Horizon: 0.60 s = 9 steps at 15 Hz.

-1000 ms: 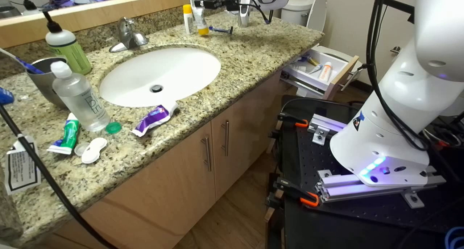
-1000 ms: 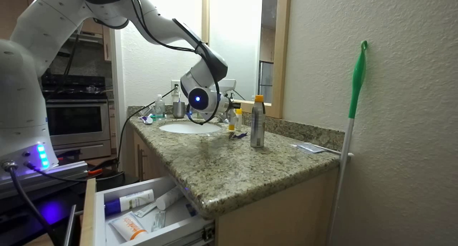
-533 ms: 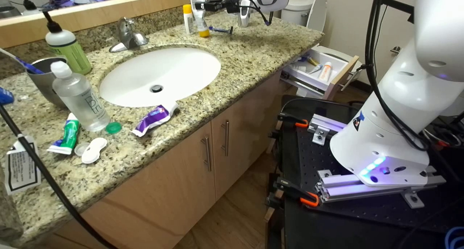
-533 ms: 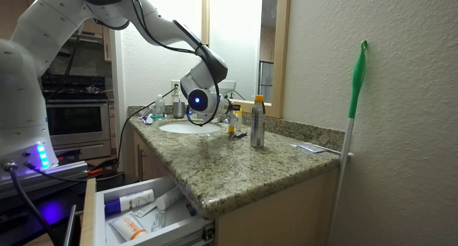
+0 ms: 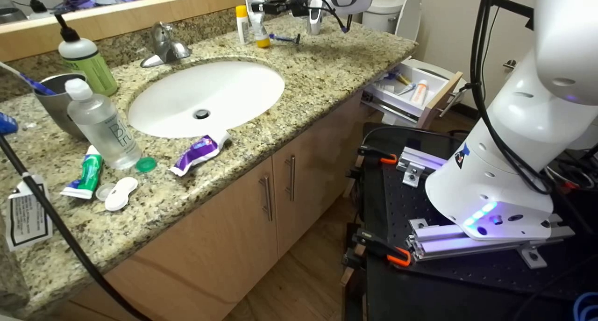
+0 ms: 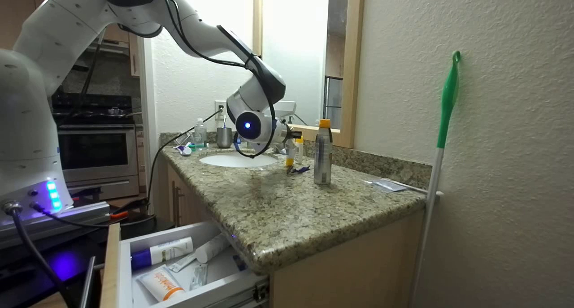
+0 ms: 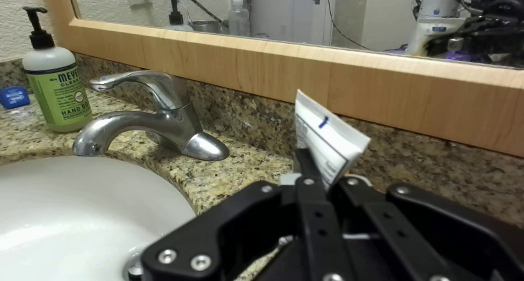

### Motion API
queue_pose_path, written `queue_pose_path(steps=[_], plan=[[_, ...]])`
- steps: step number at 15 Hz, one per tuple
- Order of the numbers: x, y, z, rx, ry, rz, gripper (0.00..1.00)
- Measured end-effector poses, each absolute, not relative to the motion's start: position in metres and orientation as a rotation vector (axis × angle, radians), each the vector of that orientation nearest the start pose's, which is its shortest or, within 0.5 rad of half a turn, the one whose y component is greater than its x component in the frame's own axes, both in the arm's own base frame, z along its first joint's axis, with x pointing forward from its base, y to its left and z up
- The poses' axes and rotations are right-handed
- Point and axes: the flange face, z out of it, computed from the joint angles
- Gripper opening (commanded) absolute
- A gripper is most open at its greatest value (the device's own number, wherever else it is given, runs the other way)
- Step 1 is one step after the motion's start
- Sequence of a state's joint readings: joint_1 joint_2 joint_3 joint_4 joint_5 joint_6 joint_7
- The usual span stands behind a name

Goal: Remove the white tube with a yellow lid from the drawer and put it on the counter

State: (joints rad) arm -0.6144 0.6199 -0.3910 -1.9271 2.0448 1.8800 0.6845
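The white tube (image 5: 255, 18) hangs with its yellow lid (image 5: 263, 42) downward, just over or on the speckled granite counter (image 5: 336, 64); I cannot tell if the lid touches. It also shows in an exterior view (image 6: 290, 150). My gripper (image 5: 257, 6) is shut on it near its flat end, and in the wrist view the white tube (image 7: 327, 142) stands tilted between the fingers of my gripper (image 7: 327, 175). The lid is hidden there. The drawer (image 6: 112, 265) is pulled open, with several tubes and bottles inside; it also shows in an exterior view (image 5: 444, 94).
A white bottle with a yellow cap (image 5: 242, 26) stands beside the tube. A blue razor (image 5: 284, 39) lies close by. A silver can with an orange cap (image 6: 323, 158) stands nearer the counter's end. The faucet (image 7: 163, 121) and sink (image 5: 210, 96) lie to one side.
Between one second and half a second ago, my gripper and the white tube moved slightly down toward the counter. Since then nothing has visibly moved.
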Motion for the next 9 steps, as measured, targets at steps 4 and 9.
queue_pose_path(steps=[4, 9], plan=[[0.4063, -0.4900, 0.2040, -0.046, 1.748, 0.050, 0.02], [0.4067, -0.4904, 0.2038, -0.051, 1.752, 0.053, 0.54]])
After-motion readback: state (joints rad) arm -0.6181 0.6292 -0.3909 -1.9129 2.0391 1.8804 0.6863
